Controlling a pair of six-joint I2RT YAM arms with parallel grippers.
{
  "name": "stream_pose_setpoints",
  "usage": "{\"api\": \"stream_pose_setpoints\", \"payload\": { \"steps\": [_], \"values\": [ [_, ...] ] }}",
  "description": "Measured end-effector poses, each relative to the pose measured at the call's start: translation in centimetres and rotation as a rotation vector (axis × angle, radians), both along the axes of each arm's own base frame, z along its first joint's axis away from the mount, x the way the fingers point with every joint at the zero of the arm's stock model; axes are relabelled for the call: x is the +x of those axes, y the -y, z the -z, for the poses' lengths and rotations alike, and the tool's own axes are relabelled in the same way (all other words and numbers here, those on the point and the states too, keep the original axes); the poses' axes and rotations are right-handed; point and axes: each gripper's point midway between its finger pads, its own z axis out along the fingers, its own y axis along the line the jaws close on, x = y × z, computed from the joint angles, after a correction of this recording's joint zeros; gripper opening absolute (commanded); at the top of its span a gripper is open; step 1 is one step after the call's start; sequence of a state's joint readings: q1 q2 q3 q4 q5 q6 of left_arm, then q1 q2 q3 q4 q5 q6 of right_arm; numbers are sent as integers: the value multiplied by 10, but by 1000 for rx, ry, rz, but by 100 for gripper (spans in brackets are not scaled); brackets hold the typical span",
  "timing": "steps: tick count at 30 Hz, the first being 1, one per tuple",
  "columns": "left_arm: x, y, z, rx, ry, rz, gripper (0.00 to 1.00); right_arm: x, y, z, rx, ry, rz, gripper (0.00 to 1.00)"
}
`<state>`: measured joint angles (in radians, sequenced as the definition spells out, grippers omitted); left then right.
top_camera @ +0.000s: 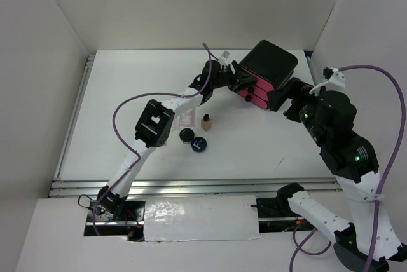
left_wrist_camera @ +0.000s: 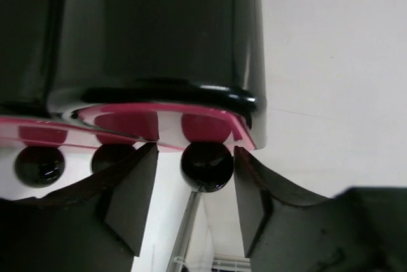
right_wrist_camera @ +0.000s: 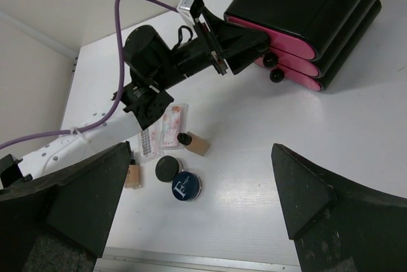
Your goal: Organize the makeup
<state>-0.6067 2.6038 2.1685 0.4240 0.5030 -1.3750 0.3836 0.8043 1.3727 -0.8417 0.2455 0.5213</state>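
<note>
The makeup lies in a cluster at the table's middle left. Two pinkish-white sachets (right_wrist_camera: 166, 129), a tan bottle (right_wrist_camera: 194, 143), a black compact (right_wrist_camera: 168, 169) and a dark-blue compact (right_wrist_camera: 186, 186) lie together. A second tan bottle (right_wrist_camera: 133, 174) lies under my left arm. In the top view the sachets (top_camera: 186, 118), bottle (top_camera: 206, 121) and compacts (top_camera: 186, 135) (top_camera: 200, 145) show. My left gripper (left_wrist_camera: 196, 157) (top_camera: 245, 84) is open, its fingers either side of a black drawer knob (left_wrist_camera: 205, 165). My right gripper (right_wrist_camera: 201, 176) (top_camera: 283, 97) is open and empty.
The black box with pink drawer fronts (top_camera: 270, 62) (right_wrist_camera: 318, 11) stands at the back right, with two more knobs (right_wrist_camera: 273, 68) showing. My left arm (top_camera: 152, 126) stretches over the makeup cluster. White walls close the table on three sides.
</note>
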Motion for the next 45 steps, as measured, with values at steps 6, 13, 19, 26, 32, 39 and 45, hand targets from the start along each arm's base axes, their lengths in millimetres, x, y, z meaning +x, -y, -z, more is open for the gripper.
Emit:
{"api": "stream_pose_setpoints", "payload": {
  "steps": [6,13,19,26,32,39,45],
  "values": [
    [0,7,-7,-28,0,11,43,-2,1,-1,-1,7,2,100],
    [5,6,-7,-33,-7,2,12,-4,3,-3,2,15,6,100],
    [9,-23,-5,-12,-15,-15,5,-4,3,2,1,6,5,100],
    [23,-90,-5,22,-22,-99,4,2,-6,12,10,-22,-21,100],
    [15,-123,-5,43,-21,-125,6,4,-13,15,26,-33,-49,100],
    [4,-128,-4,63,-15,-114,84,4,-23,18,50,-49,-91,100],
    [0,-140,-13,96,-11,-128,99,4,-29,20,60,-62,-121,100]
  ]
}}
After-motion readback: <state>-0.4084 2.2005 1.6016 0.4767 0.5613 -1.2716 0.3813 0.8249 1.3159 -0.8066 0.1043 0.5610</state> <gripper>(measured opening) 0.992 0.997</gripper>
